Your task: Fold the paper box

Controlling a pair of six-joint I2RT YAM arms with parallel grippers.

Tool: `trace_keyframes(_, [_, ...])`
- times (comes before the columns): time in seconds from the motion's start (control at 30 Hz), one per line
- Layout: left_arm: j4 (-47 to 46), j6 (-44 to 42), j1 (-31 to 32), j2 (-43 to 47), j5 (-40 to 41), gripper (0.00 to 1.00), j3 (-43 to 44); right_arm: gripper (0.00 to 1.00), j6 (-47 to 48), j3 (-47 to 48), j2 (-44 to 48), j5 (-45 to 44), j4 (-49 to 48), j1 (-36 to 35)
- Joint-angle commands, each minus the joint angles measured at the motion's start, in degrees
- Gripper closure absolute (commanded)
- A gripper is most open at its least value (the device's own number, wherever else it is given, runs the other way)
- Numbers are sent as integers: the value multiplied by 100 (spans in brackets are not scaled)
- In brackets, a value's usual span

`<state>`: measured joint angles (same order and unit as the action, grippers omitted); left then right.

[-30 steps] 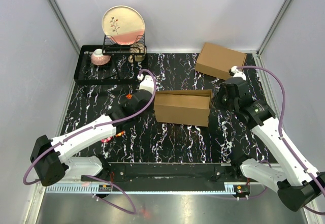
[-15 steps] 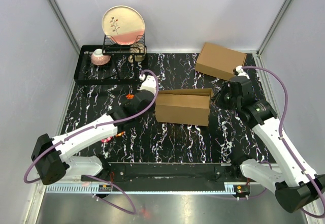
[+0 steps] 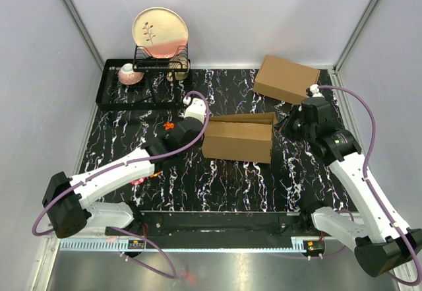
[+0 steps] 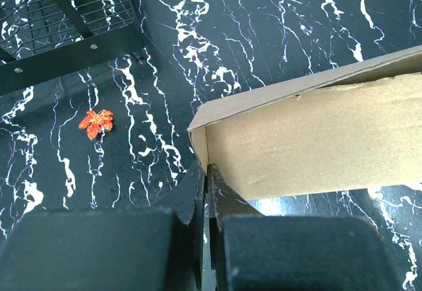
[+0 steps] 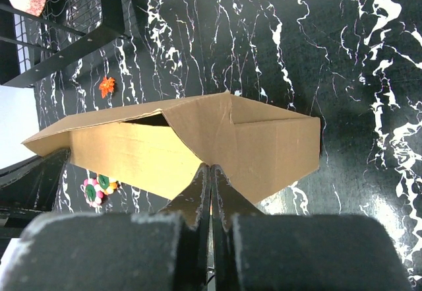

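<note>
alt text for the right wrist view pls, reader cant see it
The shut right tool points at the near side of a brown paper box lying on a black, white-veined table, the box's top flap slightly ajar at the left. Beyond it are a small orange leaf and the corner of a black wire rack.

A plate stands in the black rack; a closed box lies back-right; perhaps a red leaf.
</note>
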<state>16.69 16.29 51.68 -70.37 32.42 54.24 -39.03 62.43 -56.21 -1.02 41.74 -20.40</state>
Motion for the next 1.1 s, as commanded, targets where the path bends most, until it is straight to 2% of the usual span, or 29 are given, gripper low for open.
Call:
trace_keyframes(0.0, [599, -267, 35, -205, 247, 100, 60, 100, -123, 49, 145, 84, -412, 142])
trace_keyframes(1.07, [704, -320, 255, -495, 484, 100, 236, 100, -325, 49, 101, 743, -588, 476])
